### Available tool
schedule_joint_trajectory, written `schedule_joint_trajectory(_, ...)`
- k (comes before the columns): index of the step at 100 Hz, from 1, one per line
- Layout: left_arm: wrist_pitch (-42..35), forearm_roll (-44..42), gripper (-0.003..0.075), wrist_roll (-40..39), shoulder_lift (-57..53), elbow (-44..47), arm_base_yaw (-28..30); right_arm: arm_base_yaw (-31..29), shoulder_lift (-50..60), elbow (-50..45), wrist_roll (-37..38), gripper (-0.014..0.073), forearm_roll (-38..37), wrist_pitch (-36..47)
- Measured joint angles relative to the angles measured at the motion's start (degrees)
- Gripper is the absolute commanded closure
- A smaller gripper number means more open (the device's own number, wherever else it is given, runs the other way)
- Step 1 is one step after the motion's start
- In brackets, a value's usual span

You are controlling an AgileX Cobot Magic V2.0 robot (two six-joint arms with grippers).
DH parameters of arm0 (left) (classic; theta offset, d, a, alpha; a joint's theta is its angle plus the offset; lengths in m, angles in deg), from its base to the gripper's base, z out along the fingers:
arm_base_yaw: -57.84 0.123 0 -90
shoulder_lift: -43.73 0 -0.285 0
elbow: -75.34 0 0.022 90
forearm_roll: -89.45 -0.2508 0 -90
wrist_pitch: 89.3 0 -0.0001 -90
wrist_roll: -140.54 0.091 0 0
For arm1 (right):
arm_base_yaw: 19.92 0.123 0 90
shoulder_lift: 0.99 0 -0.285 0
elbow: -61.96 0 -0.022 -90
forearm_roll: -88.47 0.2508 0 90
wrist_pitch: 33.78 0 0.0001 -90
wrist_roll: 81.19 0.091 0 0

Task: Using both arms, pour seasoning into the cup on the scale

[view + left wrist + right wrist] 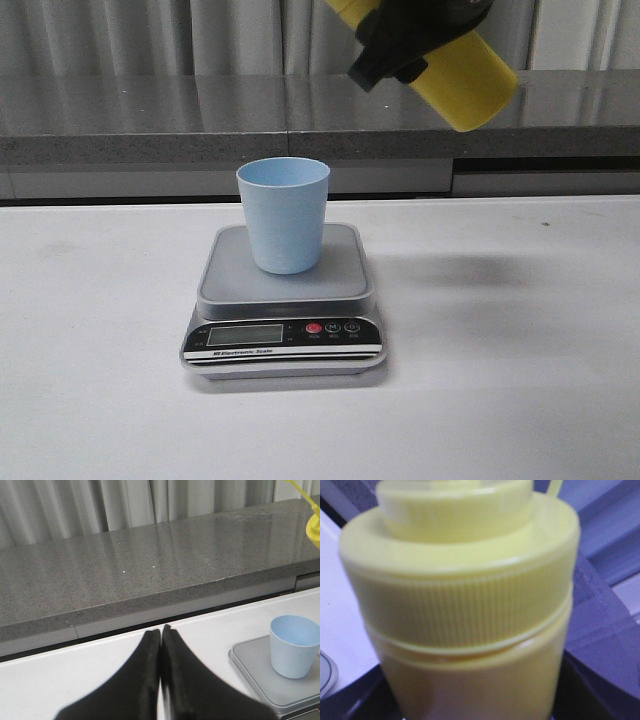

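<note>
Ribbed yellow bottle [470,80] clamped in right tool [400,50], tapered cup [284,215], left tool [160,650] closed empty.

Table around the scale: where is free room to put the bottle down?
The white table is bare right of the scale, out to the picture's edge, and also on its left and along the near edge. The scale's platform is taken by the blue cup. The right gripper holds the yellow bottle tilted above.
</note>
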Motion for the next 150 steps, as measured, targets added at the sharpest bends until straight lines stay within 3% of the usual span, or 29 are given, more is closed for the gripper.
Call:
schedule_joint_trajectory(13, 0.0, 0.0, 0.0738, 0.0, 0.0, 0.0, 0.0, -0.1, 2.2, 0.0, 0.5, 0.0641, 1.1, 0.4)
schedule_joint_trajectory(47, 0.0, 0.0, 0.0738, 0.0, 0.0, 0.0, 0.0, -7.9, 7.0, -0.4, -1.2, 0.0641, 18.9, 5.7)
schedule_joint_trajectory(62, 0.0, 0.0, 0.0738, 0.0, 0.0, 0.0, 0.0, -12.3, 8.8, -3.4, -10.0, 0.0641, 27.2, 17.1)
schedule_joint_trajectory(80, 0.0, 0.0, 0.0738, 0.0, 0.0, 0.0, 0.0, -18.5, 11.1, -9.1, -25.6, 0.0641, 44.2, 32.3)
schedule_joint_trajectory(100, 0.0, 0.0, 0.0738, 0.0, 0.0, 0.0, 0.0, -23.8, 13.0, -20.2, -41.6, 0.0641, 63.3, 49.9)
schedule_joint_trajectory(112, 0.0, 0.0, 0.0738, 0.0, 0.0, 0.0, 0.0, -25.0, 13.0, -27.9, -47.1, 0.0641, 71.3, 61.2)
schedule_joint_trajectory(127, 0.0, 0.0, 0.0738, 0.0, 0.0, 0.0, 0.0, -25.1, 12.4, -34.5, -50.0, 0.0641, 75.8, 67.2)
schedule_joint_trajectory(150, 0.0, 0.0, 0.0738, 0.0, 0.0, 0.0, 0.0, -25.1, 6.9, -35.7, -51.0, 0.0641, 76.7, 71.4)
